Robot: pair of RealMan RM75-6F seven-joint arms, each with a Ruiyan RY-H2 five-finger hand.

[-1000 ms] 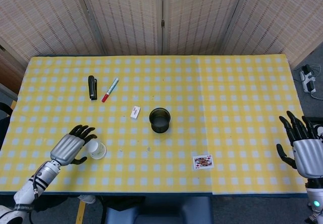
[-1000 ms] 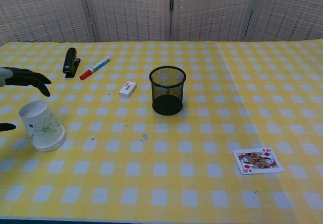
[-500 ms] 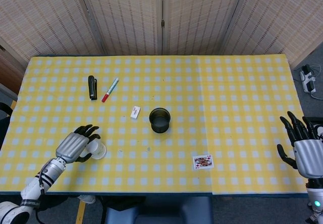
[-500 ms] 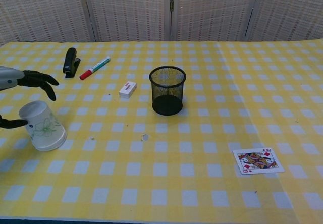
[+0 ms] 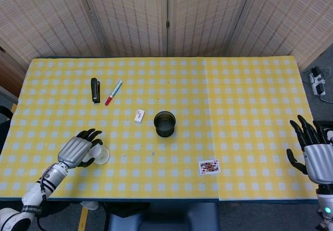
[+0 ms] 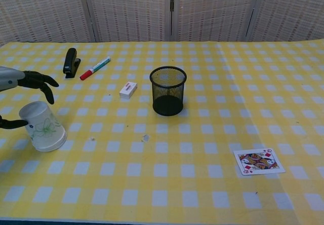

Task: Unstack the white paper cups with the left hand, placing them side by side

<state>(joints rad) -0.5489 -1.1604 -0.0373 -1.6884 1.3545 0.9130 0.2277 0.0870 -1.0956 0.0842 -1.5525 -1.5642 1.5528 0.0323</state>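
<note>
Since 1 s ago, left hand moved in on the cups; barely any shift vs 0.5 s ago. Right hand unchanged.

Head view: left hand (image 5: pixel 78 149) sits over the cup stack (image 5: pixel 100 154) at near-left part of table (image 5: pixel 250 116), fingers curled toward the top, thumb at near side. Contact likely but can't confirm a firm hold from above. Right hand (image 5: pixel 315 155) off the table's right edge, fingers spread wide, holding nothing. Elsewhere: stapler (image 5: pixel 95 90), marker (image 5: pixel 113 92), eraser (image 5: pixel 139 116), mesh pen cup (image 5: pixel 165 123), playing card (image 5: pixel 209 166).

Chest view: cup stack (image 6: pixel 42 126) stands upside down, tilted a bit, green leaf print, looks like one cup; can't tell how many are nested. Left hand (image 6: pixel 20 85) mostly cut off at frame edge; dark fingers (image 6: pixel 43 85) arch just above the cup's top, thumb tip touching its left side. Right hand not seen here.

Step, as judged: closing on the top cup, nothing separated yet. Next calls for a pinch on the outer cup only, lift straight off, set it down beside the other w/o tipping.
</note>
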